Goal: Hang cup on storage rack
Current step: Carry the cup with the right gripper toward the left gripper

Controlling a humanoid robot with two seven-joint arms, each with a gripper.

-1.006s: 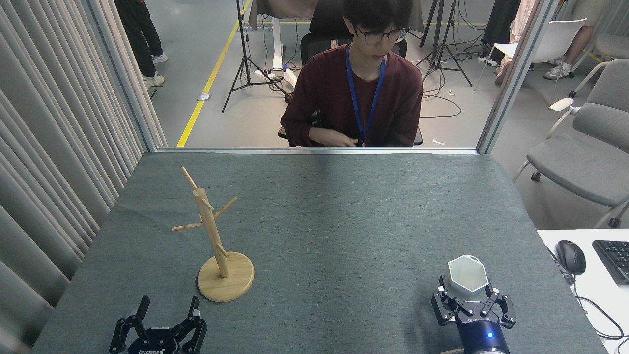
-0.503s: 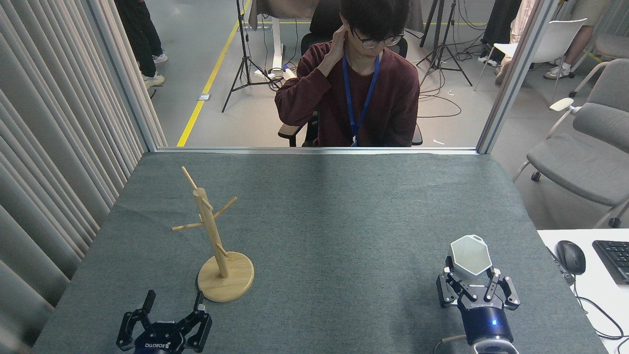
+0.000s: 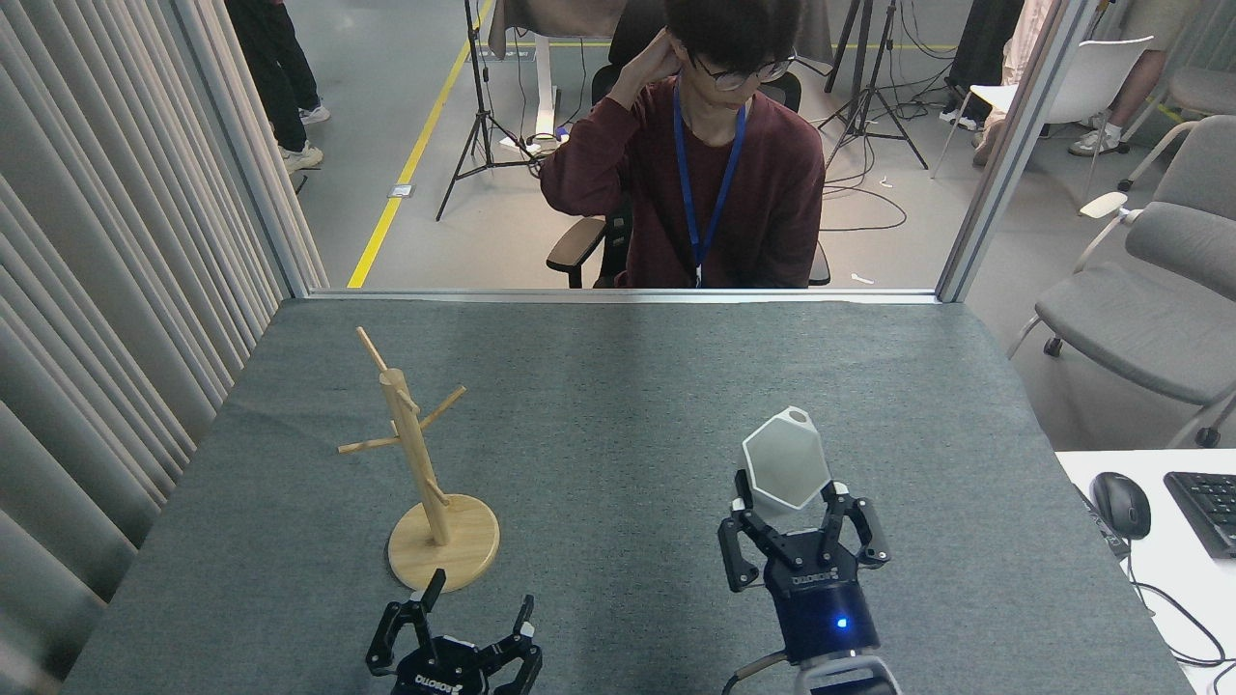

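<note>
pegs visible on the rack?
5 on the storage rack: one up-left at the top, one short stub near the top front, one pointing right, one long pointing left, one short stub low on the right. Others may hide behind the post.

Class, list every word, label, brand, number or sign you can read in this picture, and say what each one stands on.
"ROBOTIQ", printed upside down on the body of the left pincer.
"ROBOTIQ", again upside down and small, on the body of the right pincer, which holds the cup.
The keyboard has key markings, too small to read.
No lettering shows on the storage rack or the cup.
</note>
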